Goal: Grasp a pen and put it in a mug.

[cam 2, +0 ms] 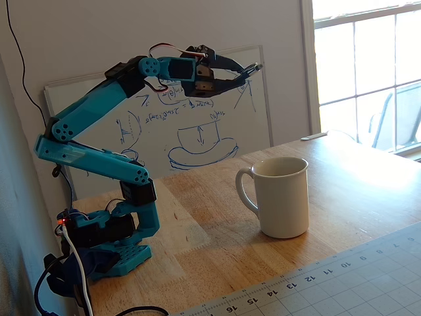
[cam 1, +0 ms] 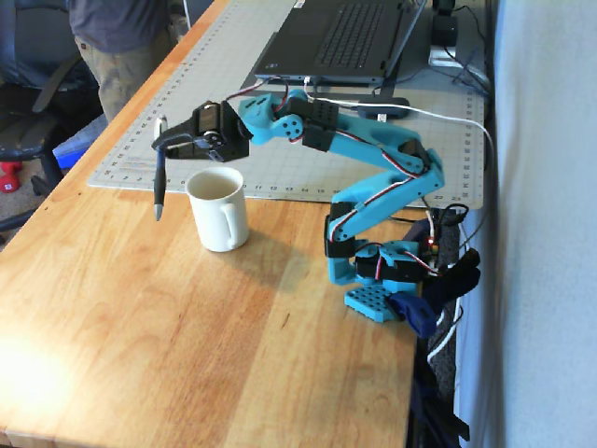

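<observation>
While the arm reaches out above the table, the layout from near to far reads:

Table front: the light wooden tabletop (cam 1: 140,355) is bare across its whole near half in a fixed view, open room up to the near edge and the left edge.

Arm base: the blue plastic robot arm (cam 1: 382,201) is mounted close to the table's right edge, with loose cables hanging over that edge.

Mug: the plain white ceramic mug with a loop handle (cam 1: 219,207) stands upright on the wood, just short of the grey gridded cutting mat (cam 1: 233,84), its mouth open upward and free room on all sides.

Gripper: the black two-finger gripper (cam 1: 171,140) is raised above rim height, to the left of the mug, pinching the pen at its back end.

Pen: the slim dark pen with a silvery tip (cam 1: 159,182) is held nearly level in the air, tip toward the near edge, left of the mug and clear of its rim.

Other side: the gripper (cam 2: 245,71) is high above the mug (cam 2: 279,197).

Far end: a black computer mouse (cam 1: 277,101) and a dark laptop (cam 1: 340,37) lie on the mat.
</observation>
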`<control>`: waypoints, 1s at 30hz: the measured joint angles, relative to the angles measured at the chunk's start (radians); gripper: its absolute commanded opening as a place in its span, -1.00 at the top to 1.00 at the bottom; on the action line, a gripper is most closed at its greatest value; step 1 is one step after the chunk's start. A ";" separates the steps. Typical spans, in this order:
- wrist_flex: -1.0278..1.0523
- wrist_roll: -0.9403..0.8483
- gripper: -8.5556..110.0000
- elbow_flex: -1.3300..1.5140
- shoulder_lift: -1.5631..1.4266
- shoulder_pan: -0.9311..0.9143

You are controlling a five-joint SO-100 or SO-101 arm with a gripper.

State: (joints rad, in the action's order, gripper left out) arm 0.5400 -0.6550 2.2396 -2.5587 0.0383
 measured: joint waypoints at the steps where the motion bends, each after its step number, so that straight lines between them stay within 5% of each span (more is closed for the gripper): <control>1: -0.017 -0.081 0.84 0.000 0.006 -0.017; 15: -0.064 -1.236 0.84 0.000 0.006 -0.219; 20: -0.064 -1.397 0.84 0.000 0.006 -0.287; 30: -0.064 -1.427 0.84 0.000 0.146 -0.310</control>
State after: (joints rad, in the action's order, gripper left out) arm 0.4755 -2.0816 2.2396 -2.4130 -0.2715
